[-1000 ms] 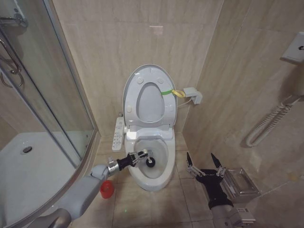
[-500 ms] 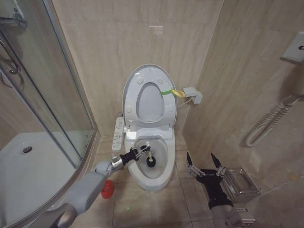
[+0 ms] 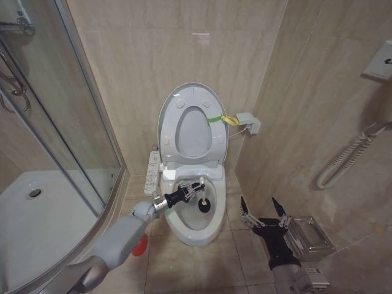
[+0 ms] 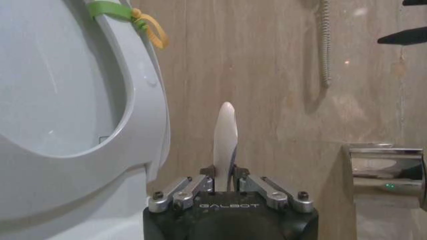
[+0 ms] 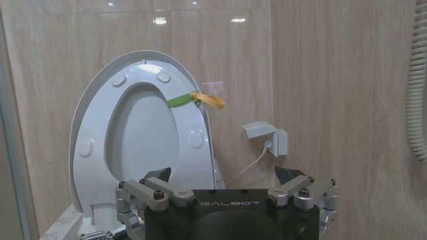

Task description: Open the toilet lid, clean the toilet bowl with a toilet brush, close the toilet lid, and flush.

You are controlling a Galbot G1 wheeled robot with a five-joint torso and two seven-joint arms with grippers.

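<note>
A small bathroom has beige tiled walls and floor, with one glass shower stall on the left. One toilet bowl stands against the back wall, its toilet lid raised upright. The left gripper reaches over the bowl, clamped on the one toilet brush, whose handle points up and its dark head down inside the bowl. The right gripper hovers beside the bowl, fingers spread and empty.

Toilet lid, white glossy oval with a yellow-green strap at its edge, raised upright against the wall. Bowl, white ceramic, open. Brush: white handle tilted over the bowl, dark round head down inside it.
</note>
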